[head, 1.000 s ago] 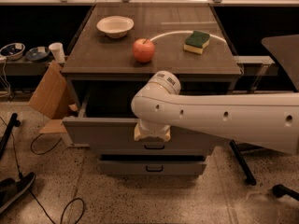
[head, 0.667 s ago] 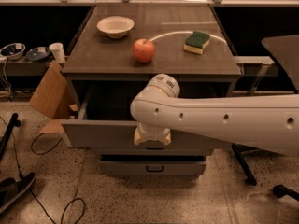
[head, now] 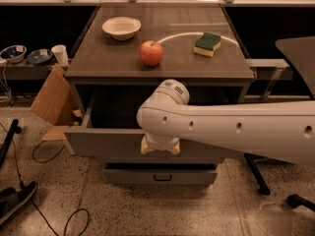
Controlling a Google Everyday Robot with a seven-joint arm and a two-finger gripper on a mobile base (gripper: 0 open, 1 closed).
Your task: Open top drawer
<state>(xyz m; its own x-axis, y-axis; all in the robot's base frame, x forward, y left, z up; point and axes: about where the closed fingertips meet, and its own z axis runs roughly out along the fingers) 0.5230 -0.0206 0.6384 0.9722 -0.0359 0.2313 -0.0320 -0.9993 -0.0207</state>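
1. Reaching in from the right of the view, the white arm (head: 236, 129) crosses in front of the bench (head: 197, 65) and bends down at a rounded wrist.
2. The claw (head: 160, 148) sits below that wrist, against the middle of the front of the top drawer (head: 103, 142). It is shut, but I cannot tell whether it is holding anything.
3. The top drawer stands pulled out from the bench, with its grey front well forward of the frame and its dark box open behind. Its handle is hidden by the claw.
4. Beneath it, a narrower drawer front (head: 128, 175) sits further back, with a small dark handle (head: 162, 177) at its centre.
5. On the bench top lie a white bowl (head: 121, 27), a red apple (head: 151, 53) and a green sponge (head: 207, 44), each apart from the others.
6. A piece of cardboard (head: 51, 100) leans beside the bench at the left of the view.
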